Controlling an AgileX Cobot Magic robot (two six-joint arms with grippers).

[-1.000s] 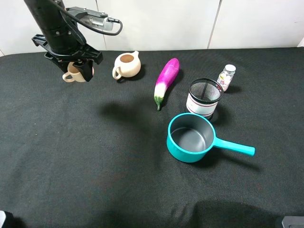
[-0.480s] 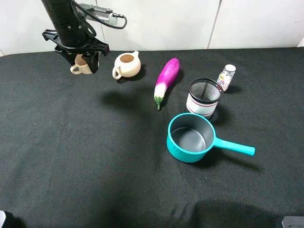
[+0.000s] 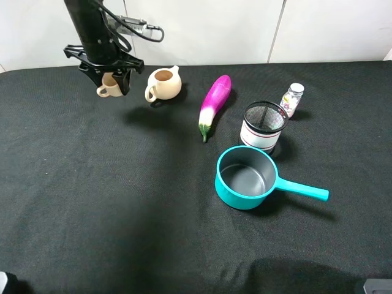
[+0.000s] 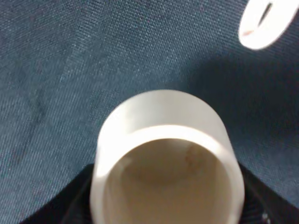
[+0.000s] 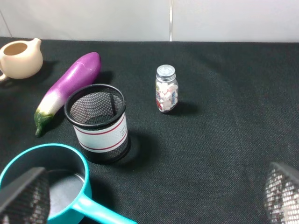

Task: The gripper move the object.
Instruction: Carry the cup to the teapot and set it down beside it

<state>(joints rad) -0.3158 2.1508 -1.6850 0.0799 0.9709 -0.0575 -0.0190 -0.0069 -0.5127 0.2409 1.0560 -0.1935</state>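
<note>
Now: cup held in left claw

Left claw is closed on the cup, one dark finger on either side of its wall. Cup is upright, mouth up, raised off the black cloth. Pitcher stands near the claw, not touching. Right claw is spread wide and holds nothing.

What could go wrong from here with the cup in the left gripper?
1. The cup hangs in the left gripper close beside the pitcher. A sideways move toward the pitcher could knock it.
2. The cup looks lifted off the cloth. Its smooth ceramic wall might slip in the grip and drop.
3. The arm is working near the table's back edge, so the wall leaves little room behind.
</note>
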